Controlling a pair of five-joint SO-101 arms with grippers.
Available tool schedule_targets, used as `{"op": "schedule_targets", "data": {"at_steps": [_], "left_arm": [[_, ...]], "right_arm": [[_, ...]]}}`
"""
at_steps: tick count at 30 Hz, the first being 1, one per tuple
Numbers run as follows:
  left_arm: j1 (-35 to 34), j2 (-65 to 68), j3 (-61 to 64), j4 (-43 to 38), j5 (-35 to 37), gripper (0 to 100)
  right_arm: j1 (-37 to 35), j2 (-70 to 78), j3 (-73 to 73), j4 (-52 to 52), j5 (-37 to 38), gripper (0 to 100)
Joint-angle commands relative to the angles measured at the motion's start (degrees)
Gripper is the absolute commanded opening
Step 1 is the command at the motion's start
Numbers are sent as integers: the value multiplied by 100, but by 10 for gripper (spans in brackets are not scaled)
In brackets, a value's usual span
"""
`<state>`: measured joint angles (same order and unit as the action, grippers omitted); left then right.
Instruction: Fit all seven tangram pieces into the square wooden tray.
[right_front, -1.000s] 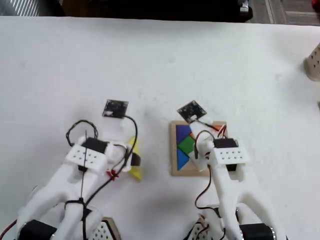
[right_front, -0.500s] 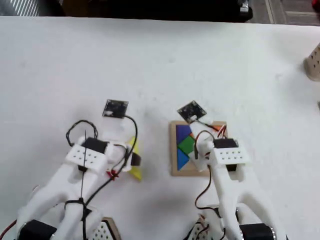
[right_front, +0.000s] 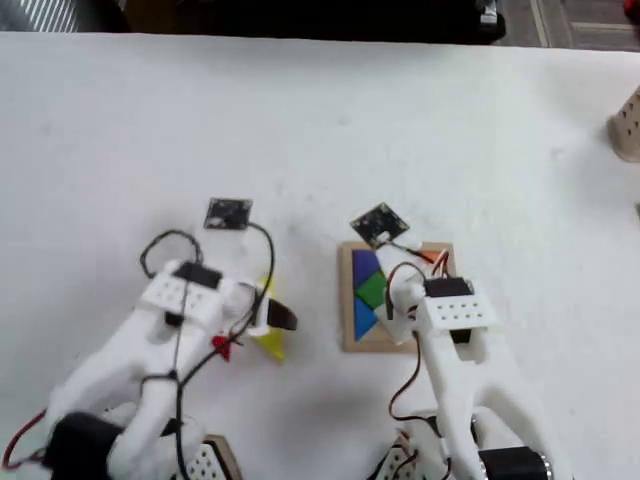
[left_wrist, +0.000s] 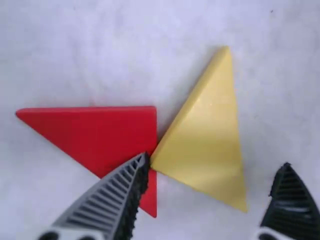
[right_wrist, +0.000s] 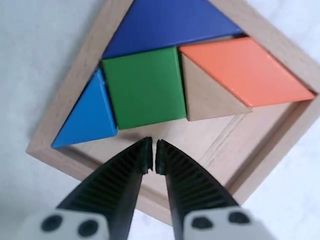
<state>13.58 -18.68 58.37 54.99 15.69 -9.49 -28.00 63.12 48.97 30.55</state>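
The square wooden tray (right_wrist: 75, 65) holds a dark blue large triangle (right_wrist: 170, 25), a green square (right_wrist: 145, 87), a light blue small triangle (right_wrist: 87, 117), an orange parallelogram (right_wrist: 245, 70) and a wood-coloured triangle (right_wrist: 207, 97). My right gripper (right_wrist: 153, 152) hangs shut over the tray's bare part. Left of the tray (right_front: 372, 345), a yellow triangle (left_wrist: 205, 145) and a red triangle (left_wrist: 85, 135) lie touching on the table. My left gripper (left_wrist: 210, 185) is open around the yellow triangle (right_front: 270, 340), its grey finger (left_wrist: 120, 195) over the red triangle's edge.
The white table stretches wide behind both arms. A perforated wooden block (right_front: 627, 125) stands at the far right edge. Another perforated board (right_front: 210, 462) lies at the near edge between the arm bases.
The left arm has shifted a little farther out and turned over the yellow triangle. The right arm and the tray pieces have kept still.
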Motion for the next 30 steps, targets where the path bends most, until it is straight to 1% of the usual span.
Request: {"op": "schedule_targets", "data": {"at_steps": [1, 4, 6, 8, 11, 13, 15, 20, 23, 28, 30], "left_arm": [[13, 945, -677, 316, 26, 389], [22, 1033, -738, 378, 9, 388], [66, 936, -677, 360, 9, 360], [189, 804, -589, 352, 9, 281], [549, 585, -484, 334, -26, 102], [769, 514, -475, 202, -352, 16], [848, 488, -475, 193, -580, 39], [857, 462, -484, 167, -492, 46], [866, 453, -492, -26, -492, 46], [787, 453, -527, -26, -510, 51], [725, 479, -527, -26, -492, 79]], "right_arm": [[-57, -180, -26, -57, 88, 18], [-57, -180, -26, -57, 88, 18], [-57, -180, -26, -57, 88, 18], [-57, -180, -26, -57, 88, 18], [-48, -180, -26, -57, 88, 18], [-48, -180, -26, -57, 88, 18], [-40, -180, -26, -57, 88, 18], [-40, -180, -26, -57, 88, 18], [-40, -180, -26, -57, 88, 18], [-40, -180, -26, -57, 88, 18], [-40, -180, -26, -57, 88, 18]]}}
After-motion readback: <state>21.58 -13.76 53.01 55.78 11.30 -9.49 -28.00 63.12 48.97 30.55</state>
